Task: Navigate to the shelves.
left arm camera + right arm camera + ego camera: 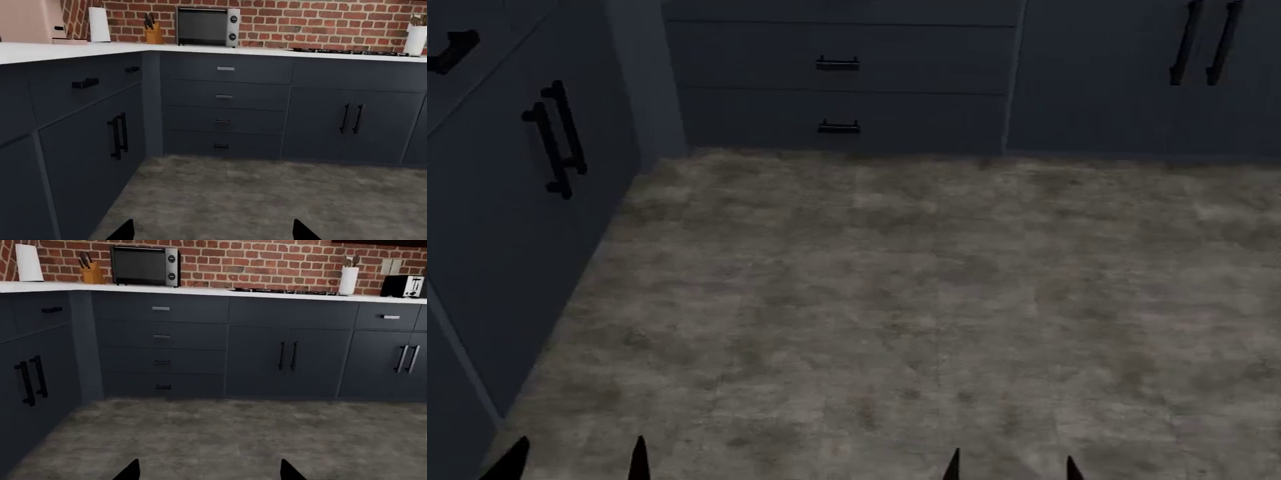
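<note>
I am facing the inside corner of a kitchen, and no shelves show in any of my three views, so I judge the trip barely begun or at least far from finished. What fills the right wrist view is a run of dark blue cabinets under a white bench, with a toaster oven and a knife block in the upper left of the frame, a cooktop near the top centre, and a utensil holder and toaster at the upper right, all backed by a brick wall. The head view looks down on bare grey floor, with drawer fronts along the top edge and a side cabinet down the left. My left gripper shows only two dark tips at the bottom of its wrist view, set well apart with nothing between them; my right gripper looks the same, spread and empty. Both carry nothing, which suits a driving task. What remains, as I read it, is nearly everything: turn the base away from this corner, find the shelves, and roll up to them without clipping the side cabinet on the left.
</note>
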Motion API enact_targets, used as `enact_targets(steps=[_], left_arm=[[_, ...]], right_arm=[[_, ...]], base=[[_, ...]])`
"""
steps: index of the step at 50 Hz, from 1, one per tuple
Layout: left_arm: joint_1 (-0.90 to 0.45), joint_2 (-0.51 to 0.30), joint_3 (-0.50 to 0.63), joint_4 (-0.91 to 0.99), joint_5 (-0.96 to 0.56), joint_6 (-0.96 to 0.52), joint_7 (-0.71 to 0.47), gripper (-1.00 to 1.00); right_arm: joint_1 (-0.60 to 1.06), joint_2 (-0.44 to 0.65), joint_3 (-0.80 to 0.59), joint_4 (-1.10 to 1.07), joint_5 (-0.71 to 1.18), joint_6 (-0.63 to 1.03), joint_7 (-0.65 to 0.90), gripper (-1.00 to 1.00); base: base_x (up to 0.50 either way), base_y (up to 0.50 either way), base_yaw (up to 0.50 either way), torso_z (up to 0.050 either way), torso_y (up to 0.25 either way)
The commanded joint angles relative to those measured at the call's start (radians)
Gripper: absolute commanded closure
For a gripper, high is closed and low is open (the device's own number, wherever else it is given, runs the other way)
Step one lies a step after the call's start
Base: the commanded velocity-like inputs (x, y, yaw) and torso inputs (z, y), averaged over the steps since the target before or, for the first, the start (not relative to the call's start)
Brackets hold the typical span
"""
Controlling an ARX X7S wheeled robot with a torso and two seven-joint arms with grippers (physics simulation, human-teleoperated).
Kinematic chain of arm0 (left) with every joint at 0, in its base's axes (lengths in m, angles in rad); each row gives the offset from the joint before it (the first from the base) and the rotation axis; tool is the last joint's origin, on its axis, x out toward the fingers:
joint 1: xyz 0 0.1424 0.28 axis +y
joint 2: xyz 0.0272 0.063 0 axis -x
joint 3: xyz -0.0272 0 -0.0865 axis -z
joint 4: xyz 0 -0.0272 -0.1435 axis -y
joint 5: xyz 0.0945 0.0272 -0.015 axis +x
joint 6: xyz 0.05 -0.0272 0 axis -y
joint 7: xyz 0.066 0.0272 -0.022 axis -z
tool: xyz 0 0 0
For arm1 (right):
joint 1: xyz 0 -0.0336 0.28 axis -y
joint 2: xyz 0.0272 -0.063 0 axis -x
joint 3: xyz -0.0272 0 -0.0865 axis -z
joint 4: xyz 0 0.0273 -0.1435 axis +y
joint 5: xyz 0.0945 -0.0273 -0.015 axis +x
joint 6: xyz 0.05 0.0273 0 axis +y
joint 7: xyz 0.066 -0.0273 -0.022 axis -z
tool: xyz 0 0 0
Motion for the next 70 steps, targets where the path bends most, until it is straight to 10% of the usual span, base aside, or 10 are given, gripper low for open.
enact_targets(steps=[1, 70], left_arm=[[-0.006, 0.0, 0.005, -0.012, -0.003, 0.007, -0.002, -1.0], [-0.019, -0.012, 0.034, -0.025, -0.023, 0.018, -0.02, -1.0]], right_arm=[[0.001, 0.001, 0.001, 0.007, 0.009, -0.014, 0.005, -1.0], [0.004, 0.023, -0.023, 0.022, 0.034, -0.056, 0.017, -1.0]], base=[[0.0, 0.0, 0.0, 0.0, 0.0], [0.01, -0.3, 0.0, 0.0, 0.0]])
